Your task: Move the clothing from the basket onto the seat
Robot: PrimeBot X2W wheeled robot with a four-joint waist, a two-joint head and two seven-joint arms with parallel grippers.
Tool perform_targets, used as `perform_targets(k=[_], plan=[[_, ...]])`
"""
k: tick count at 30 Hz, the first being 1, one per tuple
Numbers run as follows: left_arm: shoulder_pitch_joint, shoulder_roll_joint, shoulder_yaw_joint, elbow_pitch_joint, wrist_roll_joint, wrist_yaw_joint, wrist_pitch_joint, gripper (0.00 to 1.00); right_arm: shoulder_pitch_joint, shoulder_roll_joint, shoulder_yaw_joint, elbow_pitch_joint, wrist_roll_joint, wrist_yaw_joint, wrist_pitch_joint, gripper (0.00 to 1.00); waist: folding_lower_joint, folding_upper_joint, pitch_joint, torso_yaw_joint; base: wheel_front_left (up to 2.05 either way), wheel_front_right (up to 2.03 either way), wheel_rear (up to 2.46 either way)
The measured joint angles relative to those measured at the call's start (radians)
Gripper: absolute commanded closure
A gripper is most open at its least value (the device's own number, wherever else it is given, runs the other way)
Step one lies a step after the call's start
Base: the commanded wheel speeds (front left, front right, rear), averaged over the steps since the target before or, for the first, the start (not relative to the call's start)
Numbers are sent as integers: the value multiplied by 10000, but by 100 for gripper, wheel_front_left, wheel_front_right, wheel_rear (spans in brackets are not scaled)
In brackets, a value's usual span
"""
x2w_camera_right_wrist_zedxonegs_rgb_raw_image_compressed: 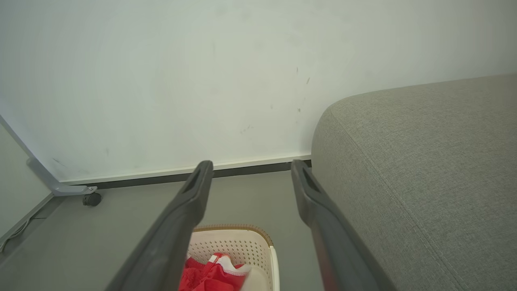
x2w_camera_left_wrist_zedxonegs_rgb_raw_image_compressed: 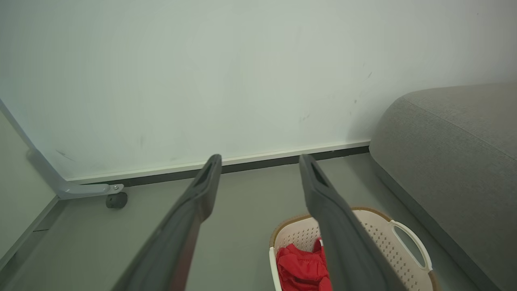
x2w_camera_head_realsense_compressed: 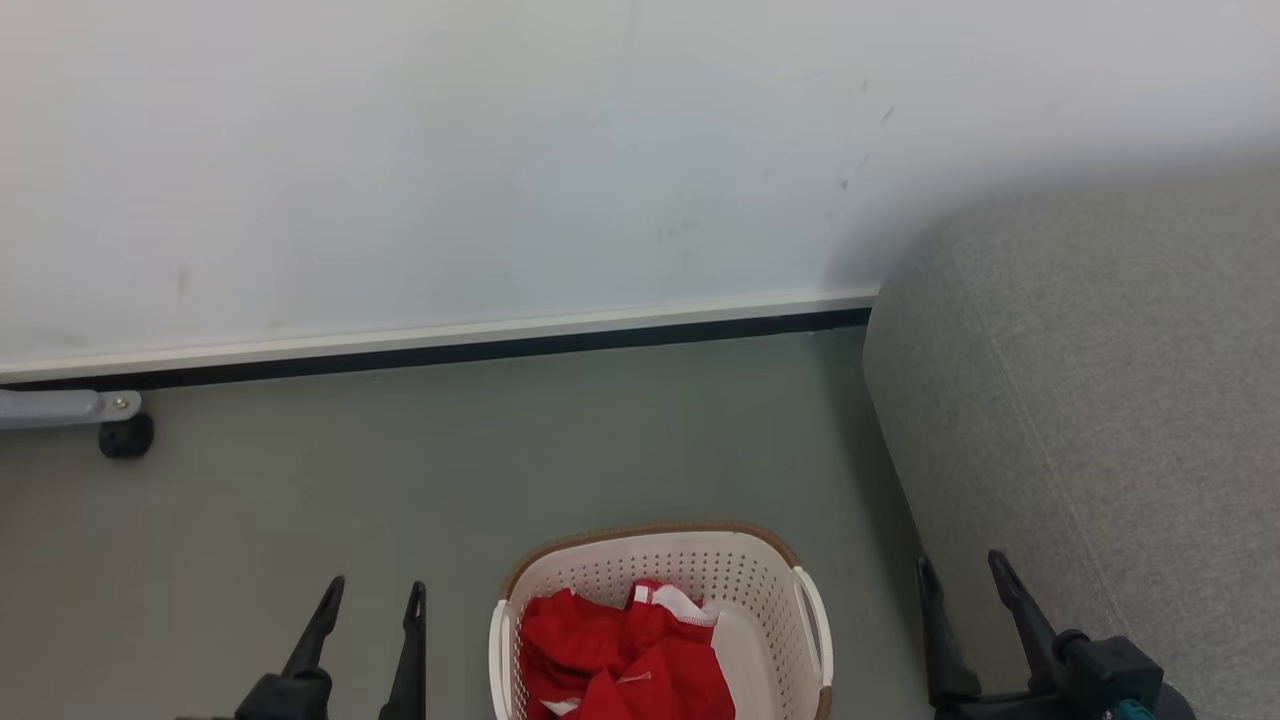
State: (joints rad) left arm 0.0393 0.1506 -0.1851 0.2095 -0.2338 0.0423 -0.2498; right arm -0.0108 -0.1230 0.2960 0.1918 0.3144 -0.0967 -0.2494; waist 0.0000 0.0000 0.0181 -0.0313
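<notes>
The cream perforated basket (x2w_camera_head_realsense_compressed: 760, 590) with a brown rim sits on the floor at the bottom centre. Red clothing (x2w_camera_head_realsense_compressed: 620, 660) with white trim lies crumpled inside it, also seen as clothing (x2w_camera_left_wrist_zedxonegs_rgb_raw_image_compressed: 301, 268) and clothing (x2w_camera_right_wrist_zedxonegs_rgb_raw_image_compressed: 208, 277). The grey fabric seat (x2w_camera_head_realsense_compressed: 1090, 400) rises on the right, just beside the basket. My left gripper (x2w_camera_head_realsense_compressed: 373, 590) stands open to the left of the basket, nothing between its fingers. My right gripper (x2w_camera_head_realsense_compressed: 962, 565) stands open between the basket and the seat, holding nothing. Both hang above the floor, apart from the clothing.
A pale wall (x2w_camera_head_realsense_compressed: 500, 160) with a dark baseboard runs across behind the basket. At the far left a grey metal leg with a black caster (x2w_camera_head_realsense_compressed: 127, 436) rests on the grey-green floor (x2w_camera_head_realsense_compressed: 500, 450).
</notes>
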Motion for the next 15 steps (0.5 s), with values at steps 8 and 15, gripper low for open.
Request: perform_targets(k=[8,15], plan=[[-968,21,-391,161,217,-261,0,0,-472,-23,-232,-403,-75,-2,0,0,1,0,956,-146,0,0,0],[-1728,-81,-830,755,564,-485,2,0,-1041,-61,-537,-780,-169,-15,0,0,1,1,1914,-373,0,0,0]])
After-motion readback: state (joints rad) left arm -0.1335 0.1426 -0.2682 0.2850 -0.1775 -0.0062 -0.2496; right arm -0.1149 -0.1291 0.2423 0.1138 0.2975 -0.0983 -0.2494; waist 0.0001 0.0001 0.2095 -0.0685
